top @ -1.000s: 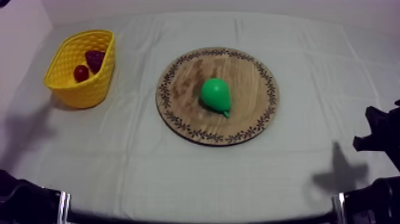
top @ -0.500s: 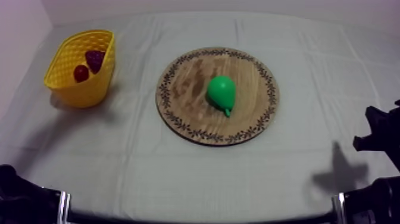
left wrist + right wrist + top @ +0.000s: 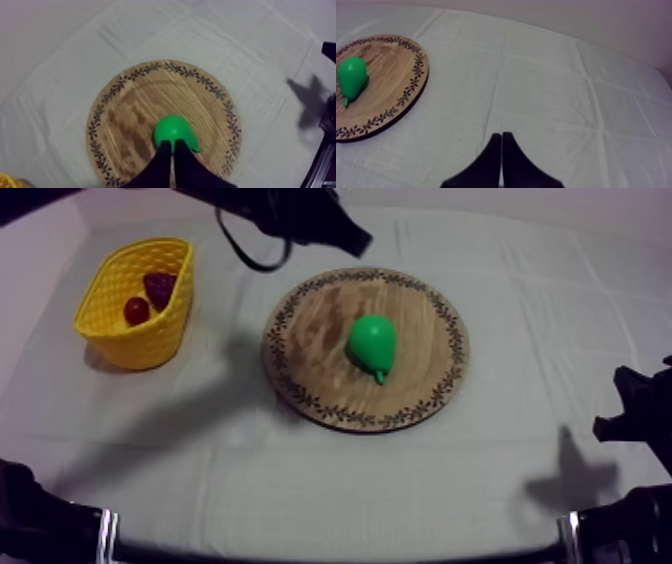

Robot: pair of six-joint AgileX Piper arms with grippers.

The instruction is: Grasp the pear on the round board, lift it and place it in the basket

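Top view: the pear (image 3: 373, 342) lies on its side on the board (image 3: 310, 318), right of the middle. It is smooth, glossy green, fat at one end and narrowing to a short stem that points at the near rim. The board is a flat round disc of streaky wood grain with a dark leafy band along its edge. Well apart from it, to the left, stands the basket (image 3: 150, 338), yellow with a woven lattice wall. Inside it sit a small red fruit (image 3: 136, 311) and dark, knobbly grapes (image 3: 159, 287), both partly hidden by the wall. The cloth (image 3: 500, 488) over the surface is pale and creased in straight fold lines.

The left arm (image 3: 290, 213) comes in at the upper left, dark and cut off at the edge of view, its end over the board's far rim. From the left wrist, the left pincer (image 3: 171, 144) has its black fingers pressed together in a narrow wedge, gripping nothing. The tips cover the pear's edge, but they are well above it and do not touch it. The right pincer (image 3: 501, 135) is likewise closed on nothing, over bare cloth beside the board. The right arm (image 3: 635, 413) is a black shape cut off at the right edge.
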